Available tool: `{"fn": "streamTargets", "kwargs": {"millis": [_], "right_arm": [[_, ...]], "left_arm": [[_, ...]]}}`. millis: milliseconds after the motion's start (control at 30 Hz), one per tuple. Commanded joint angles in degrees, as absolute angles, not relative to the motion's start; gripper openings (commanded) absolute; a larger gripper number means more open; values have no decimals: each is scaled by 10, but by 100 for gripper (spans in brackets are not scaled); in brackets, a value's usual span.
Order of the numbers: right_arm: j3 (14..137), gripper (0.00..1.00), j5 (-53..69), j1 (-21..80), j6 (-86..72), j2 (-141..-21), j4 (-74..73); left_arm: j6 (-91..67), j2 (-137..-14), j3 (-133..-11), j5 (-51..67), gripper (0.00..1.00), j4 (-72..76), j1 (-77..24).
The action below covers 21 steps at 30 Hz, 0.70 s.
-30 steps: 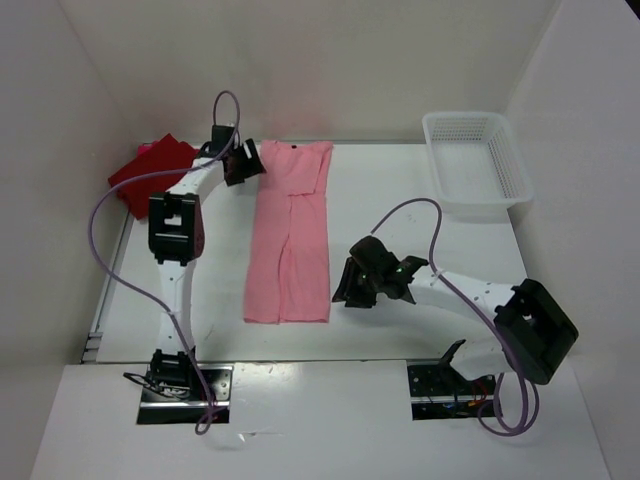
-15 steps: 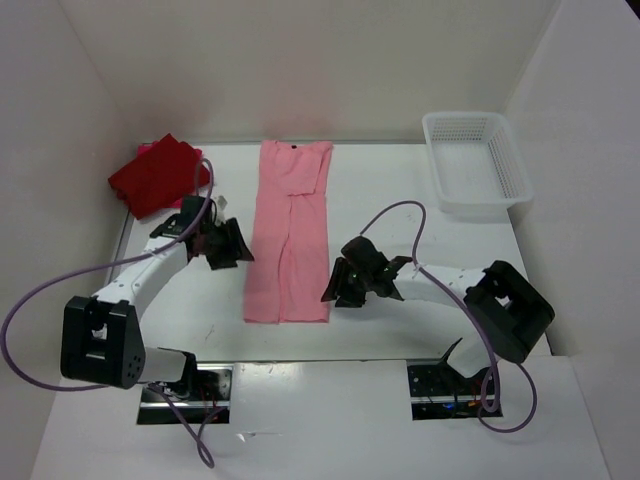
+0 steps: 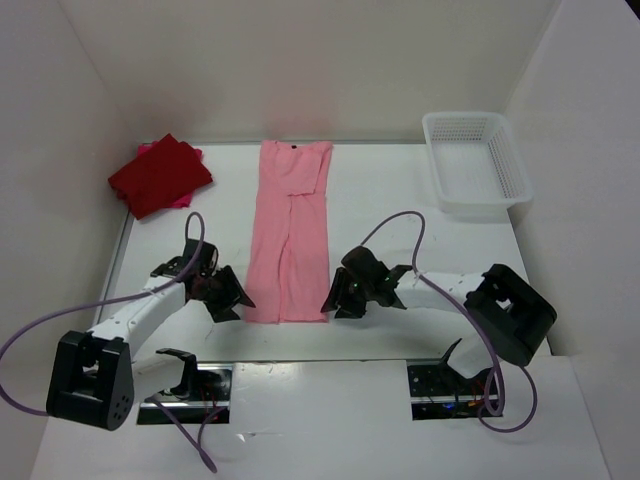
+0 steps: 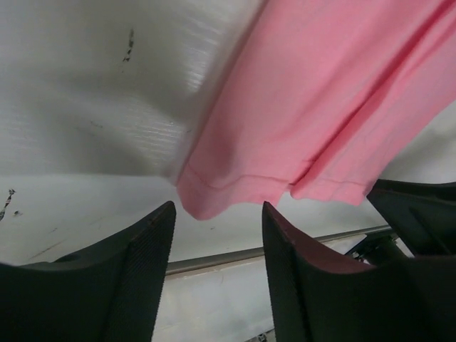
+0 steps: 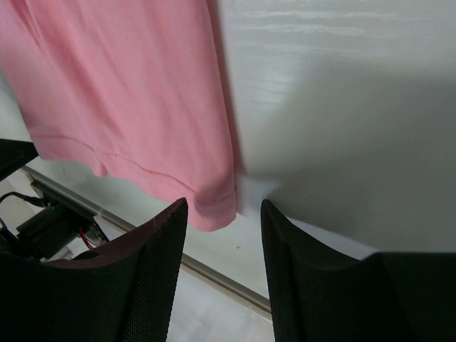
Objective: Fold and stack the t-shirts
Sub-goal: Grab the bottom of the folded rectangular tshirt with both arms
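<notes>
At the far left corner of the white desk (image 3: 400, 200), the dark red t-shirt (image 3: 160, 175) lay folded in a compact square. A sliver of the crimson-pink t-shirt (image 3: 146, 149) peeked out from under its edges, so the two sat stacked together, well apart from both arms.

Nearer the front, the left end effector (image 3: 226, 296) reached in low over the desk, just beside the near left corner of the light pink t-shirt (image 3: 290, 235). In the left wrist view its two black fingers (image 4: 135, 278) stood spread, with the hemmed corner of the cloth lying just ahead of the gap and not pinched.

The light pink t-shirt lay flat in the middle of the desk as a long narrow strip. Its sides were folded inward, its collar was at the far edge, and its hem was toward the arms.

The right end effector (image 3: 338, 298) sat low at the near right corner of that hem. The right wrist view showed its fingers (image 5: 149, 278) also spread, with the shirt's corner lying on the desk just ahead of the opening and nothing gripped.

At the far right, the white mesh basket (image 3: 478, 160) stood against the back corner, well away from the shirts.
</notes>
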State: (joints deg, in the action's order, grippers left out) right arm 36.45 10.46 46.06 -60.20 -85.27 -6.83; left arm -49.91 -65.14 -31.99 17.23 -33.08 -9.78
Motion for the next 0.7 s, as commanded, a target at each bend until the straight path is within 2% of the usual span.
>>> {"fn": "streamTargets", "kwargs": {"millis": [0,300,467,500,667], "right_arm": [[353,51,107,468,-609,-831,-49],[353,47,121,479,-614,-845,-36],[353,36,127,479,-614,-867,-23],[359,35,127,479,-614,-867,-23],[365,15,127,479,-614,-873,-32]], "left_arm": [[-544,-648,-302,170,58,-287,-94],[-563,-654,-255,127,46,-236,-101],[-568,-648,-233,133,35,-222,-108],[-568,-648,-233,133,29,-222,-114],[-568,-642,-233,151,13,-222,-135]]}}
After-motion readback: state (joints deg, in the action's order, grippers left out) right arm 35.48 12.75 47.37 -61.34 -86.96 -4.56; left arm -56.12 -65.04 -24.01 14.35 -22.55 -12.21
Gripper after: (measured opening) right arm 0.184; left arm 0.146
